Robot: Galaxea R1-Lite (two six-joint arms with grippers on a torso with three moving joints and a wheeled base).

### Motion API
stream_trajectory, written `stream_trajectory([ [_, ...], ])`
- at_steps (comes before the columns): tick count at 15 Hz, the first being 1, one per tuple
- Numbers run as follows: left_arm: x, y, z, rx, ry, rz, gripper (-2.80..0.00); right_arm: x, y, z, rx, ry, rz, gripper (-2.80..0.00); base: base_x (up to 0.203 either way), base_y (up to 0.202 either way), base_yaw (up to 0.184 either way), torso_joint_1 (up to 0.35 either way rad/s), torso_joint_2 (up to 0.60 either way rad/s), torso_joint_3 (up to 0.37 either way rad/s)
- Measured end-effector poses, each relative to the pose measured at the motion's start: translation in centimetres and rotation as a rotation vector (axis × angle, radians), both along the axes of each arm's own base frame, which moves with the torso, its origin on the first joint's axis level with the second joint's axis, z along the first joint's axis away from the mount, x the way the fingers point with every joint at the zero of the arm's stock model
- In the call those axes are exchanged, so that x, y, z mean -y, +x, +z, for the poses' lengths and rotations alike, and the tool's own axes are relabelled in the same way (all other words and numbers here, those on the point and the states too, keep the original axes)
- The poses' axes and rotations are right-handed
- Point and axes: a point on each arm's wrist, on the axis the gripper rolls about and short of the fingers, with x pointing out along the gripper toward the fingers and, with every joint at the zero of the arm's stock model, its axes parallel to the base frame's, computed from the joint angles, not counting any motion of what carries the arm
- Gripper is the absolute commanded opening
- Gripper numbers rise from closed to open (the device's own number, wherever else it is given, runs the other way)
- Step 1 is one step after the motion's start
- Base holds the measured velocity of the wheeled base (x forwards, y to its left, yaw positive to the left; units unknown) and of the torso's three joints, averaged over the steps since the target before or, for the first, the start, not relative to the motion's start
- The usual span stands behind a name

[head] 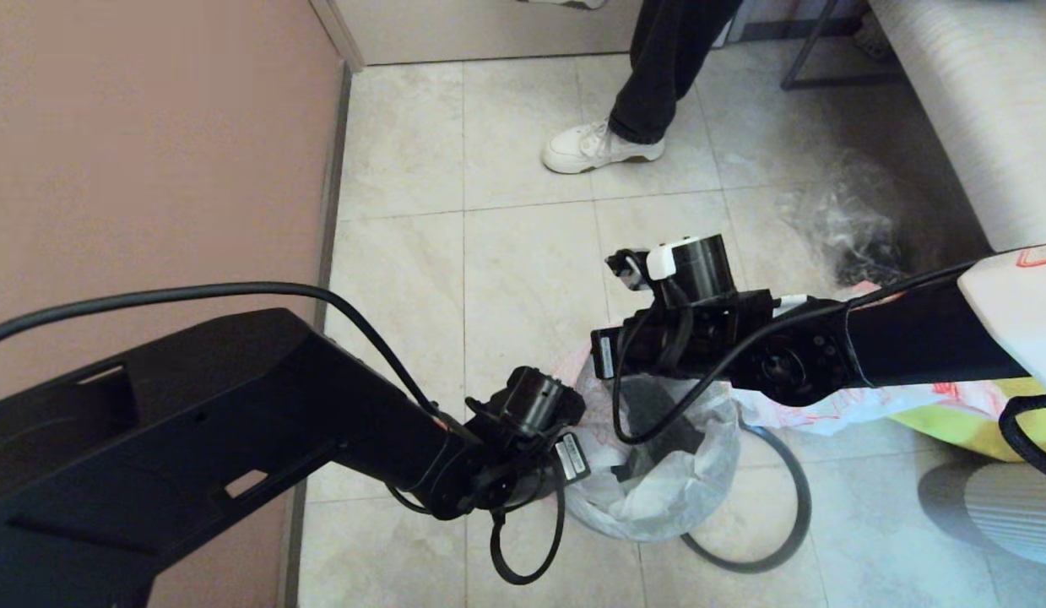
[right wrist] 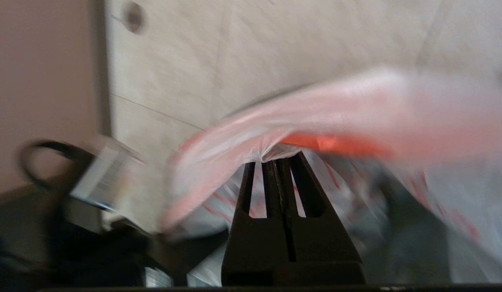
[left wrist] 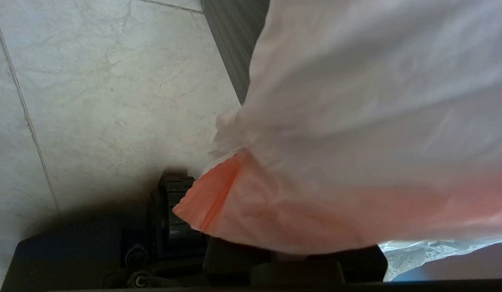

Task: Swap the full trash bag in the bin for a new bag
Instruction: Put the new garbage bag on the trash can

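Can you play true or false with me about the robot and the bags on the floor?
1. The right gripper is pinching the new bag. True.
2. The dark grey ring rim sits on top of the bin. False: it lies on the floor, leaning against the bin.
3. A person's white shoe stands on the tiled floor. True.
4. The new bag is blue. False: it is white, with a pink-orange handle and red print.
5. Both arms reach down over the bin. True: the left gripper is at its edge too.
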Motion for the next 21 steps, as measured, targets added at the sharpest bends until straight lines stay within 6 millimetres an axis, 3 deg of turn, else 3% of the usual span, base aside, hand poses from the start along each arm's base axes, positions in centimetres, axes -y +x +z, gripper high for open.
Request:
stream_trajectory([
  [4, 0.0, 0.0, 0.3, 0.033, 0.025, 0.009, -2.8, -0.8, 3.0, 0.8, 0.07, 0.049, -0.002, -2.8, 0.0, 0.0, 0.0, 0.0, 0.0, 0.0],
  [7, 0.1, -0.2, 0.4, 0.047, 0.033, 0.002, -2.8, -0.9, 5.9, 0.0, 0.101, 0.046, -0.026, -2.8, 0.0, 0.0, 0.0, 0.0, 0.0, 0.0],
  [13, 0.0, 0.1, 0.6, 0.062, 0.016, 0.01, -2.8, 2.3, 9.3, -2.4, 0.059, -0.012, -0.108, -2.8, 0.0, 0.0, 0.0, 0.0, 0.0, 0.0],
  [16, -0.6, 0.7, 0.7, 0.069, 0.005, 0.029, -2.8, 4.1, 9.5, -1.9, 0.035, -0.027, -0.149, -2.8, 0.0, 0.0, 0.0, 0.0, 0.0, 0.0],
  [18, -0.8, 1.1, 0.7, 0.07, 0.002, 0.039, -2.8, 5.1, 8.9, -0.4, 0.049, -0.022, -0.177, -2.8, 0.0, 0.0, 0.0, 0.0, 0.0, 0.0],
  [21, -1.0, 1.3, 0.6, 0.072, -0.001, 0.044, -2.8, 6.8, 6.0, 3.0, 0.031, -0.004, -0.213, -2.8, 0.0, 0.0, 0.0, 0.0, 0.0, 0.0],
])
